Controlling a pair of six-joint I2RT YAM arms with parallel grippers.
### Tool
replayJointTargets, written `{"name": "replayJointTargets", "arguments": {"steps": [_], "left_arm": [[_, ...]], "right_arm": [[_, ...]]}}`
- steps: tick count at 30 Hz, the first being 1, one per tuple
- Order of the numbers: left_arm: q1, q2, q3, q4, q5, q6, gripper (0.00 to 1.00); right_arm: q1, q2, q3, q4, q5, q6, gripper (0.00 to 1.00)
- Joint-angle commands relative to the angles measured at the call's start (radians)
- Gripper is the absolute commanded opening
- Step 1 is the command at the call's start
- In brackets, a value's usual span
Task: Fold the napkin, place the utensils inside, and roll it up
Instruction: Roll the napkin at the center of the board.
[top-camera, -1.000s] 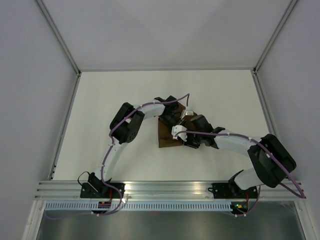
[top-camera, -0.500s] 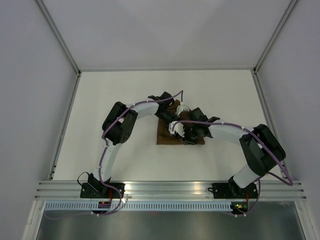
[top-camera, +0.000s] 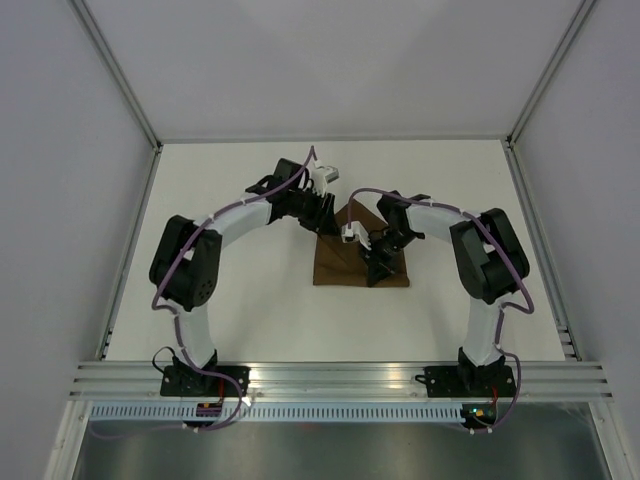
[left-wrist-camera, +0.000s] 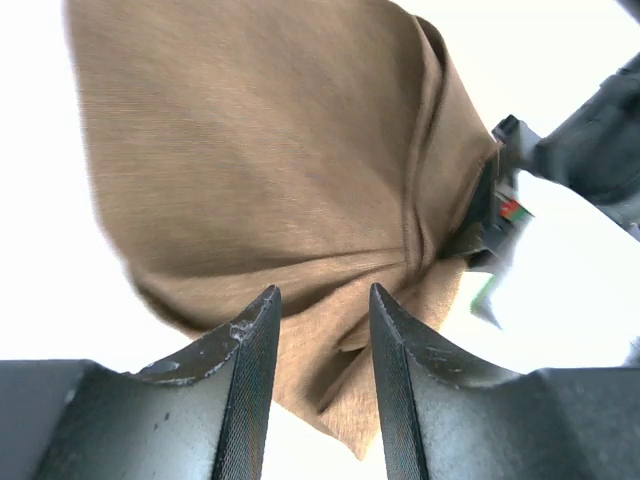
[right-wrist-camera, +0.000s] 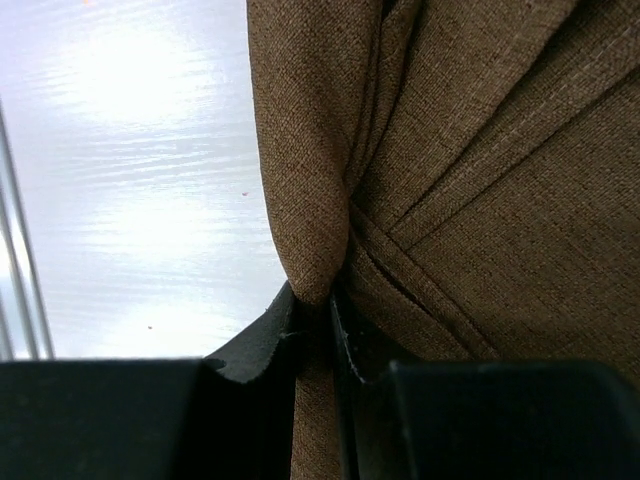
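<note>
The dark brown napkin (top-camera: 335, 272) lies partly folded in the middle of the table, its far part bunched and raised. My right gripper (top-camera: 376, 262) is shut on a gathered fold of the napkin (right-wrist-camera: 500, 200), and the cloth is pinched between its fingertips (right-wrist-camera: 315, 300). My left gripper (top-camera: 327, 220) is open and empty, just off the napkin's far-left corner. The napkin (left-wrist-camera: 270, 150) hangs beyond its fingertips (left-wrist-camera: 322, 295), and the right gripper (left-wrist-camera: 500, 215) shows gripping the cloth. No utensils are in view.
The white table (top-camera: 220, 220) is bounded by metal frame rails on the left (top-camera: 130, 250) and right (top-camera: 535, 240). Grey walls stand behind. The two arm bases (top-camera: 200, 380) sit at the near edge.
The left gripper has let go of the napkin and risen. The right gripper has closed on the cloth, and the napkin has gone from crumpled to a flatter folded shape.
</note>
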Motion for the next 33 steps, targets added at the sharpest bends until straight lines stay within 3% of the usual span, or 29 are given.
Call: {"name": "replayJointTargets", "arguments": {"steps": [1,8,12,17,21,27,33], "left_arm": [[-0.010,-0.174,-0.106,0.220,-0.182,-0.088,0.47],[-0.043,-0.396,-0.410,0.553,-0.409,-0.014,0.50],[-0.182,-0.492,-0.554,0.667,-0.552,0.172,0.51],[-0.367,-0.432,-0.562,0.669,-0.748,0.345,0.52],[-0.471,-0.365,-0.542,0.638,-0.764,0.408,0.53],[-0.556,-0.245,-0.472,0.561,-0.755,0.495,0.54],[-0.570,-0.145,-0.413,0.518,-0.749,0.532,0.54]], "right_arm": [[-0.022,0.148,0.055,-0.149,0.034,-0.091,0.18],[-0.049,0.294,0.225,-0.284,0.025,-0.093,0.18],[-0.059,0.341,0.281,-0.321,0.031,-0.083,0.18],[-0.072,0.406,0.351,-0.358,0.035,-0.076,0.18],[-0.084,0.446,0.387,-0.390,0.031,-0.077,0.18],[-0.096,0.474,0.411,-0.404,0.029,-0.076,0.18],[-0.105,0.486,0.423,-0.410,0.026,-0.076,0.18]]}}
